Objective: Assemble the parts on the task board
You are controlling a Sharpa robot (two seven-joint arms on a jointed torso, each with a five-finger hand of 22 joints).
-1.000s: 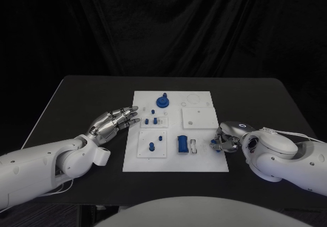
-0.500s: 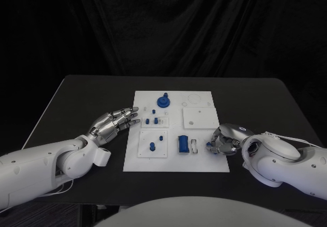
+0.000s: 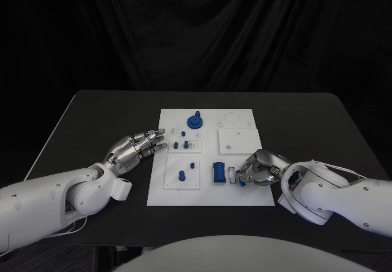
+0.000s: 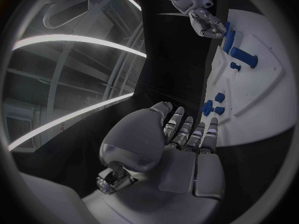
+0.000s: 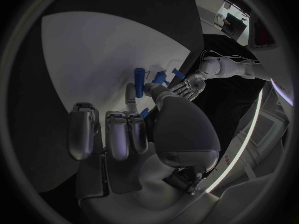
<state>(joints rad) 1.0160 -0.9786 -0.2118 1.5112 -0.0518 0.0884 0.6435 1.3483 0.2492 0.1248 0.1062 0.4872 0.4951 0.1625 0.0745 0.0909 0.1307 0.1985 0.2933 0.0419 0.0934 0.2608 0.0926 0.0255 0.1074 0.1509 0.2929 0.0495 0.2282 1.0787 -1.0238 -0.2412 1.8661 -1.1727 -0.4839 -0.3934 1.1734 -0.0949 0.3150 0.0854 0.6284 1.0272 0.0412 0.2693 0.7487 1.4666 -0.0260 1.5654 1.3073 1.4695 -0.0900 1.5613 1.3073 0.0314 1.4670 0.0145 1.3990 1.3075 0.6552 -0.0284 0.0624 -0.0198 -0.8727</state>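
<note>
Head view: the right hand (image 3: 260, 168) is over the near right part of the white task board (image 3: 245, 195), its fingers curled downward beside a small pale upright piece (image 3: 234, 175) and the large blue cylindrical part (image 3: 219, 173). Whether those fingers grip anything cannot be told from above. From the right wrist camera, the fingers (image 5: 118, 134) point down at the board's white surface with the thumb bent toward them, and a bit of blue shows between the thumb and the nearest finger; whether it is pinched or only lies behind them is unclear. Outward from this hand, its white arm runs to the picture's right edge.

The left hand (image 3: 136, 147) is just off the board's left edge, above the black table (image 3: 98, 113), fingers straight and slightly spread, holding nothing; the left wrist camera shows the same flat, released fingers (image 4: 187, 132) pointing at the board's edge.

On the board, a blue knob-shaped part (image 3: 195, 121) stands near the far edge, several small blue pegs (image 3: 184, 145) cluster left of centre, and two more blue pieces (image 3: 184, 173) sit on a raised white square at the near left. A blank raised white square (image 3: 238, 140) lies right of centre
</note>
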